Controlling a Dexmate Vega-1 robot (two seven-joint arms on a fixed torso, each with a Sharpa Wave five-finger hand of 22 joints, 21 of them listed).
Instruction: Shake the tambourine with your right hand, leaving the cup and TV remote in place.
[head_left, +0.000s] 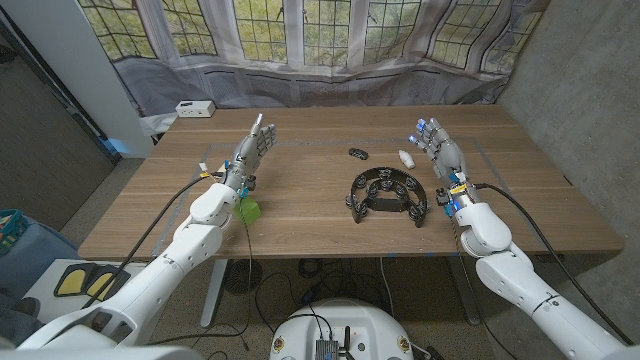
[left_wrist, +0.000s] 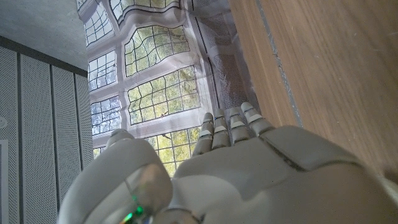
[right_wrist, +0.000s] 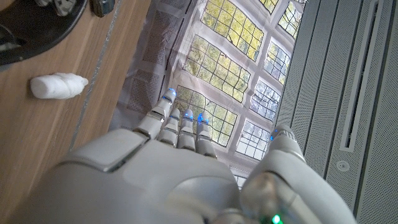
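Wooden table (head_left: 300, 215) carries the black tambourine (head_left: 388, 194) near its front edge, right of centre. Right hand (head_left: 440, 150) hovers alongside, released and grasping nothing; left hand (head_left: 248, 152) likewise. Recommend gripping the tambourine's rim firmly before lifting.

One tambourine (head_left: 387, 194), one green cup (head_left: 249, 209), one white object (head_left: 407, 157), perhaps one small remote (head_left: 358, 153).

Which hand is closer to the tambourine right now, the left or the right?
Right. The right hand is raised just beside the tambourine, off its far right edge. The left hand is up on the other side of the table, well away.
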